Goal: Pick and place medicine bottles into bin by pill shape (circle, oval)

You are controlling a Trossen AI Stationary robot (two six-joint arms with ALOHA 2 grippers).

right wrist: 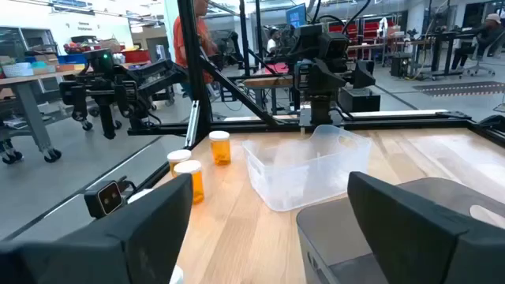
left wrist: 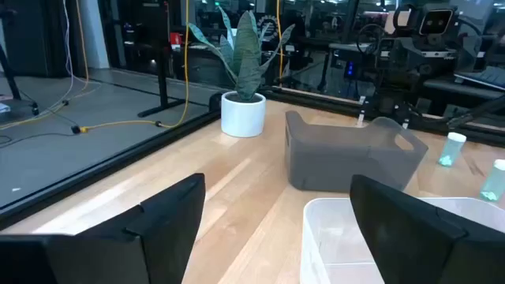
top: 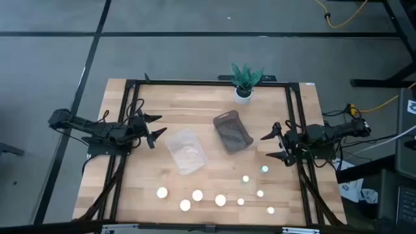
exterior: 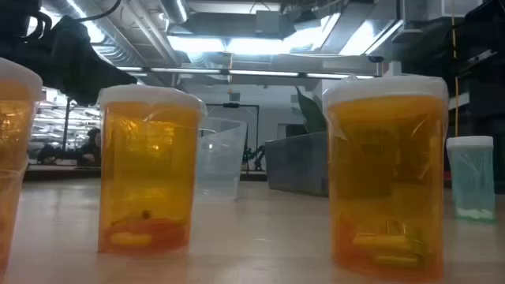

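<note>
Several medicine bottles stand on their bases near the table's near edge: larger amber ones with white caps [top: 197,195] [exterior: 148,170] [exterior: 389,173] and smaller white-greenish ones [top: 264,169] [exterior: 471,177]. The smoky grey bin [top: 233,132] [left wrist: 347,154] and the clear bin [top: 186,150] [right wrist: 304,167] rest on the table's middle. My left gripper [top: 155,127] is open and empty at the table's left, short of the clear bin. My right gripper [top: 275,146] is open and empty at the table's right, short of the grey bin.
A white pot with a green plant [top: 244,82] [left wrist: 243,110] stands at the table's far edge. A black frame rail [top: 208,83] runs around the tabletop. Bare wood lies between the bins and the bottles.
</note>
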